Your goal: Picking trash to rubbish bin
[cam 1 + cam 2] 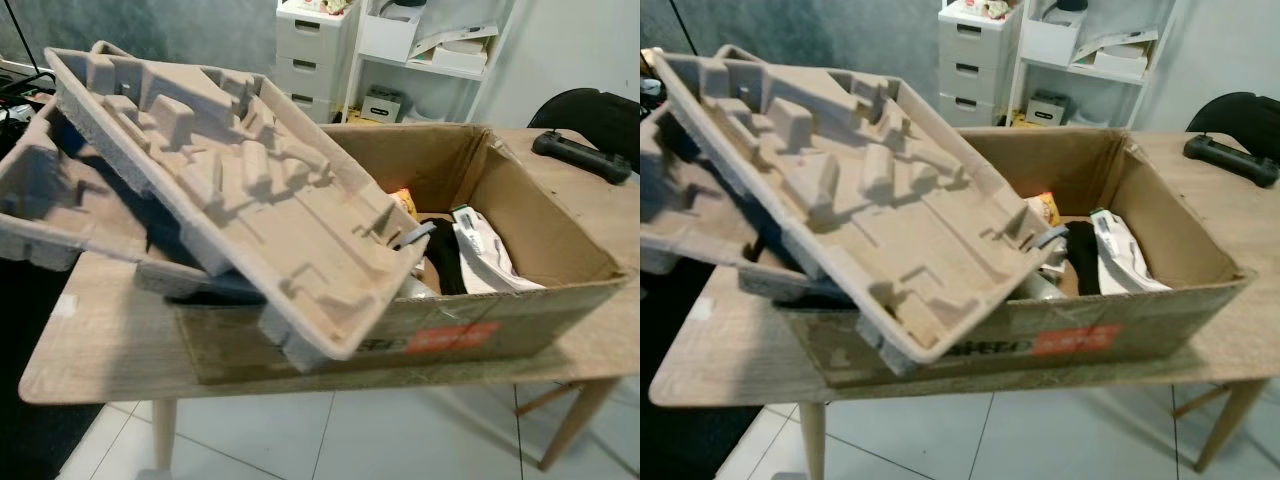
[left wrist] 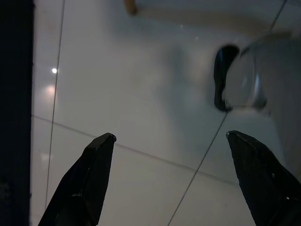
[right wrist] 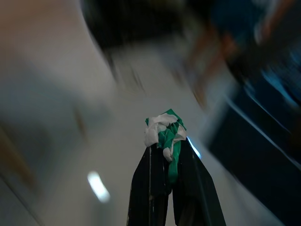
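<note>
A cardboard box (image 1: 560,260) serving as the rubbish bin sits on a wooden table (image 1: 100,340). It holds black and white trash (image 1: 480,255) on its right side. Two moulded pulp trays (image 1: 230,190) lie tilted over its left half. In the right wrist view my right gripper (image 3: 167,148) is shut on a crumpled green and white scrap (image 3: 164,134), with a blurred floor behind it. In the left wrist view my left gripper (image 2: 171,136) stands open over pale floor tiles (image 2: 141,94), nothing between its fingers.
A black controller (image 1: 585,155) lies on the table's far right. A black chair back (image 1: 600,110) stands behind it. White drawers (image 1: 315,55) and shelves (image 1: 440,50) line the back wall. A table leg (image 1: 165,435) stands on the white tile floor.
</note>
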Motion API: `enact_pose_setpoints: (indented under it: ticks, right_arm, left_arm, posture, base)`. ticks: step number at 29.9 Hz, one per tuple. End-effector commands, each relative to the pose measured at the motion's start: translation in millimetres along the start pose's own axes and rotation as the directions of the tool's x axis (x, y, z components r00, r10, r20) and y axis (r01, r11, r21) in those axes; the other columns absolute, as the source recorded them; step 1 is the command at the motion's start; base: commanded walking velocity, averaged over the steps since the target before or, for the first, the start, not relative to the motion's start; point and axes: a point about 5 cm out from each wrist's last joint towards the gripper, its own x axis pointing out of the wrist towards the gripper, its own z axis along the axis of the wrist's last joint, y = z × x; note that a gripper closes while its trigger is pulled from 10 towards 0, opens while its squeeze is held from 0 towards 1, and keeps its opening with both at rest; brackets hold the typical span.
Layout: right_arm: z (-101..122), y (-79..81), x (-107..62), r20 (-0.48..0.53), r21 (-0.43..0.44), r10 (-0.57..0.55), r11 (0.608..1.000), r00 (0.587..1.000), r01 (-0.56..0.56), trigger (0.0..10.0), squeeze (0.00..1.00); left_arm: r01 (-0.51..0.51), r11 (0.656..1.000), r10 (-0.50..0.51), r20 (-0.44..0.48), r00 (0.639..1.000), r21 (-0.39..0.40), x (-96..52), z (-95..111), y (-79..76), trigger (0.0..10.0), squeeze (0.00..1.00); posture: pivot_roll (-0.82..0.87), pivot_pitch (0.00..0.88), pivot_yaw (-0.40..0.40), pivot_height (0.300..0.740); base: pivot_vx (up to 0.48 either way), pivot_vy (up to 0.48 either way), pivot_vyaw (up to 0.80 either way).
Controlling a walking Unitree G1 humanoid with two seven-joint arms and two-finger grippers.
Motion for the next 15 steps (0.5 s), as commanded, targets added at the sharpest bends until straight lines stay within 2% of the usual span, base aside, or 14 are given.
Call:
enact_pose_setpoints:
  ticks: [1, 2, 3, 4, 5, 7, 8, 9, 10, 11, 12, 13, 14, 15]
  right_arm:
    - [44.3, 14.5, 0.8, 0.181, 0.086, 0.053, 0.994, 0.982, -0.07, 10.0, 0.0]
    - [44.3, 14.5, 0.8, 0.181, 0.086, 0.053, 0.994, 0.982, -0.07, 10.0, 0.0]
    - [63.3, 20.9, -0.5, 0.25, 0.113, 0.072, 0.988, 0.965, -0.103, 10.0, 0.0]
    - [92.4, 26.8, -4.9, 0.372, 0.152, 0.083, 0.977, 0.925, -0.149, 10.0, 0.0]
    - [92.4, 26.8, -4.9, 0.372, 0.152, 0.083, 0.977, 0.925, -0.149, 10.0, 0.0]
    - [135.7, 34.5, -17.4, 0.55, 0.211, 0.102, 0.943, 0.829, -0.257, 10.0, 0.0]
    - [162.6, 38.1, -28.1, 0.647, 0.23, 0.109, 0.916, 0.755, -0.33, 10.0, 0.0]
    - [162.6, 38.1, -28.1, 0.647, 0.23, 0.109, 0.916, 0.755, -0.33, 10.0, 0.0]
    - [183.1, 40.6, -37.4, 0.71, 0.236, 0.111, 0.893, 0.695, -0.384, 10.0, 0.0]
    - [205.8, 43.5, -49.3, 0.773, 0.25, 0.114, 0.849, 0.623, -0.466, 10.0, 0.0]
    - [205.8, 43.5, -49.3, 0.773, 0.25, 0.114, 0.849, 0.623, -0.466, 10.0, 0.0]
    - [228.9, 49.6, -65.5, 0.838, 0.237, 0.132, 0.787, 0.53, -0.57, 10.0, 0.0]
    - [228.9, 49.6, -65.5, 0.838, 0.237, 0.132, 0.787, 0.53, -0.57, 10.0, 0.0]
    - [243.9, 59.0, -81.0, 0.879, 0.208, 0.173, 0.7, 0.444, -0.683, 10.0, 0.0]
  left_arm:
    - [0.0, 1.0, 0.0, -0.029, 1.0, 0.006, -1.0, -8.6, 1.0, 10.0, 0.0]
    - [0.0, 1.0, 0.0, -0.029, 1.0, 0.006, -1.0, -8.6, 1.0, 10.0, 0.0]
    - [0.001, 1.0, -0.001, -0.028, 1.0, 0.006, -0.9, -8.2, 0.8, 10.0, 0.0]
    - [0.001, 1.0, -0.001, -0.027, 1.0, 0.005, -0.8, -7.9, 0.7, 10.0, 0.0]
    - [0.001, 1.0, -0.001, -0.027, 1.0, 0.005, -0.8, -7.9, 0.7, 10.0, 0.0]
    - [0.001, 1.0, 0.0, -0.027, 1.0, 0.005, -0.8, -7.7, 0.7, 10.0, 0.0]
    - [0.001, 1.0, -0.001, -0.029, 1.0, 0.006, -0.9, -8.3, 0.8, 10.0, 0.0]
    - [0.001, 1.0, -0.001, -0.029, 1.0, 0.006, -0.9, -8.3, 0.8, 10.0, 0.0]
    - [0.001, 1.0, 0.0, -0.031, 1.0, 0.006, -1.0, -9.2, 0.9, 10.0, 0.0]
    - [0.0, 1.0, 0.0, -0.034, 0.999, 0.006, -1.2, -10.5, 1.2, 10.0, 0.0]
    - [0.0, 1.0, 0.0, -0.034, 0.999, 0.006, -1.2, -10.5, 1.2, 10.0, 0.0]
    - [-0.001, 1.0, 0.001, -0.037, 0.999, 0.005, -1.4, -11.5, 1.6, 10.0, 0.0]
    - [-0.001, 1.0, 0.001, -0.037, 0.999, 0.005, -1.4, -11.5, 1.6, 10.0, 0.0]
    - [-0.002, 1.0, 0.002, -0.039, 0.999, 0.004, -1.5, -12.3, 1.9, 10.0, 0.0]
  posture:
    - [0.03, 0.101, -0.039, 0.74]
    - [0.03, 0.101, -0.039, 0.74]
    - [0.03, 0.101, -0.039, 0.74]
    - [0.03, 0.1, -0.041, 0.74]
    - [0.03, 0.1, -0.041, 0.74]
    - [0.03, 0.099, -0.039, 0.74]
    - [0.03, 0.1, -0.04, 0.74]
    - [0.03, 0.1, -0.04, 0.74]
    - [0.03, 0.1, -0.04, 0.74]
    - [0.04, 0.096, -0.043, 0.74]
    - [0.04, 0.096, -0.043, 0.74]
    - [0.04, 0.094, -0.044, 0.74]
    - [0.04, 0.094, -0.044, 0.74]
    - [0.04, 0.091, -0.046, 0.74]
  base:
    - [0.0, 0.0, 0.0]
    - [0.0, 0.0, 0.0]
    - [0.0, 0.0, 0.0]
    - [0.0, 0.0, 0.0]
    - [0.0, 0.0, 0.0]
    - [0.0, 0.0, 0.0]
    - [0.0, 0.0, 0.0]
    - [0.0, 0.0, 0.0]
    - [0.0, 0.0, 0.0]
    - [0.0, 0.0, 0.0]
    - [0.0, 0.0, 0.0]
    - [0.0, 0.0, 0.0]
    - [0.0, 0.0, 0.0]
    - [0.0, 0.0, 0.0]
